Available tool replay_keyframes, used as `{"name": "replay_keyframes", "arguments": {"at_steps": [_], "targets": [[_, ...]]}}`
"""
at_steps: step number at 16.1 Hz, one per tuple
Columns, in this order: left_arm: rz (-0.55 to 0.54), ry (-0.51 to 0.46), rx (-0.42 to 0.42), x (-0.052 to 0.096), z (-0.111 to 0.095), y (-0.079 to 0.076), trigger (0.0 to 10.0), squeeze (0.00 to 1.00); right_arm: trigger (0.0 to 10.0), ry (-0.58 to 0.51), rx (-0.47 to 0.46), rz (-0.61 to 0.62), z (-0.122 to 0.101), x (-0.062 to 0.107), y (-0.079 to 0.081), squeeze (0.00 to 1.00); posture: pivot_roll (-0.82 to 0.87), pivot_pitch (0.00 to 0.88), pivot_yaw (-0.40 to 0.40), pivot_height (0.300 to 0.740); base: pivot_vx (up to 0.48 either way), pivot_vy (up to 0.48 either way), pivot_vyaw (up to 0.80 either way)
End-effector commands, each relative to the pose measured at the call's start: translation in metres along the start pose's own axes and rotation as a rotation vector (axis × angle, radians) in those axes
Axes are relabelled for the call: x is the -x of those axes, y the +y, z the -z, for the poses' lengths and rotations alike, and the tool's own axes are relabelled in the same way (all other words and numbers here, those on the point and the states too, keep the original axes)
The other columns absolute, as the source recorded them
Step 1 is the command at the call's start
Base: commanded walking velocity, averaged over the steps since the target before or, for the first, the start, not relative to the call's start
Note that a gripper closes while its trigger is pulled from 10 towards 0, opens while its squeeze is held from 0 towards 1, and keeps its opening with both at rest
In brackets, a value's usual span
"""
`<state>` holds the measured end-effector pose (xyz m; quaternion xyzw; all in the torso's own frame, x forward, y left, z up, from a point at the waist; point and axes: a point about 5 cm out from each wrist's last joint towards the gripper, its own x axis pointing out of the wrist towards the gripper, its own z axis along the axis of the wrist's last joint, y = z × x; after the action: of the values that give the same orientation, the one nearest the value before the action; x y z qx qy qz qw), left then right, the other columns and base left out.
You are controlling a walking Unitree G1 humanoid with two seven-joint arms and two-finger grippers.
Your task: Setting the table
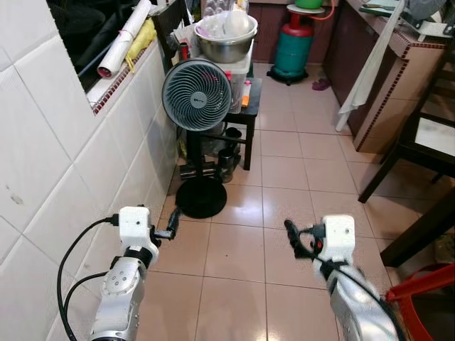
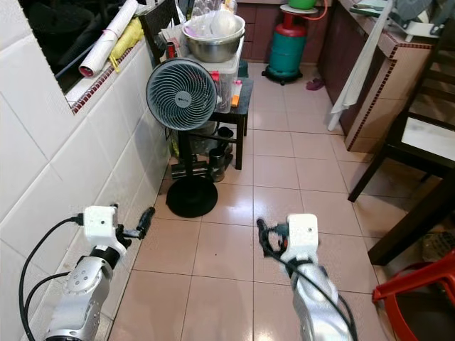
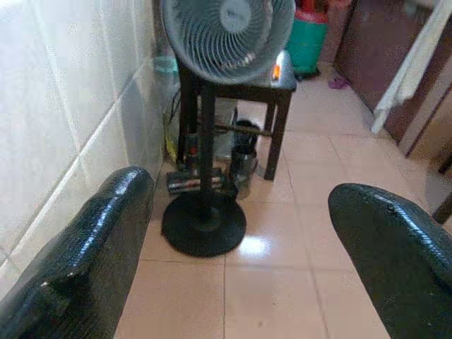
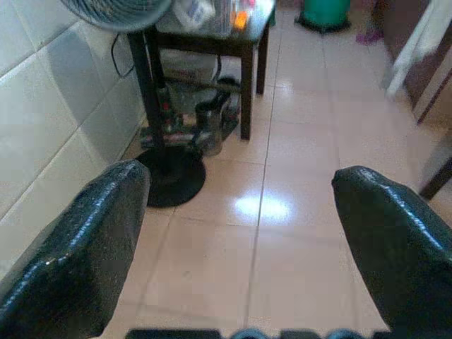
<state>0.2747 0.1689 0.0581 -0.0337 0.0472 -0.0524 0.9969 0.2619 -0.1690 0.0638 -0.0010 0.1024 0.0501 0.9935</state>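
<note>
Left eye view: walking stage, nothing picked up.
Both left tool [image 1: 173, 226] and right tool [image 1: 293, 238] spread wide, empty, above floor [image 1: 284, 185]; dark table [image 1: 434, 135] right; next, probably fetching tableware.

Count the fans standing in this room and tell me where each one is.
1. A grey pedestal fan stands on a round black base by the tiled wall, on the robot's left, in front of a small dark table. Others may be hidden beyond the frame.
</note>
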Motion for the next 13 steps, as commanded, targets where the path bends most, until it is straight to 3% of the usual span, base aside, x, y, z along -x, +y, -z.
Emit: {"name": "replay_keyframes", "arguments": {"at_steps": [1, 2, 4, 5, 7, 9, 13], "targets": [[-0.001, -0.024, -0.013, 0.001, -0.005, 0.002, 10.0, 0.0, 10.0, -0.004, -0.012, 0.017, 0.004, 0.001, -0.007, 0.0, -0.03, 0.0, 0.028, 0.74, 0.0, 0.0, 0.0], [-0.001, -0.019, -0.017, -0.001, -0.003, 0.002, 10.0, 0.0, 10.0, -0.008, -0.081, -0.011, 0.005, -0.001, -0.008, 0.0, -0.02, 0.0, 0.03, 0.74, 0.0, 0.0, 0.0], [-0.014, -0.04, 0.011, 0.002, -0.007, 0.0, 10.0, 0.0, 10.0, -0.051, 0.046, 0.018, -0.006, -0.002, -0.012, 0.0, -0.03, 0.0, 0.033, 0.74, 0.0, 0.0, 0.0], [0.01, -0.046, 0.023, 0.001, -0.011, -0.007, 10.0, 0.0, 10.0, -0.077, 0.054, -0.027, -0.014, -0.003, -0.011, 0.0, -0.04, 0.0, 0.02, 0.74, 0.0, 0.0, 0.0], [0.033, -0.063, 0.033, -0.002, -0.012, -0.019, 10.0, 0.0, 10.0, -0.077, 0.016, 0.0, -0.019, -0.008, -0.014, 0.0, -0.04, 0.0, -0.009, 0.74, 0.0, 0.0, 0.0], [-0.003, -0.06, 0.01, 0.003, -0.014, -0.013, 10.0, 0.0, 10.0, -0.145, 0.001, 0.016, -0.035, -0.008, -0.016, 0.0, -0.06, 0.0, -0.002, 0.74, 0.0, 0.0, 0.0], [0.0, -0.005, -0.024, 0.02, -0.011, 0.004, 10.0, 0.0, 10.0, -0.164, -0.016, 0.052, -0.036, 0.006, -0.022, 0.0, -0.06, 0.0, 0.014, 0.74, 0.0, 0.0, 0.0]]}}
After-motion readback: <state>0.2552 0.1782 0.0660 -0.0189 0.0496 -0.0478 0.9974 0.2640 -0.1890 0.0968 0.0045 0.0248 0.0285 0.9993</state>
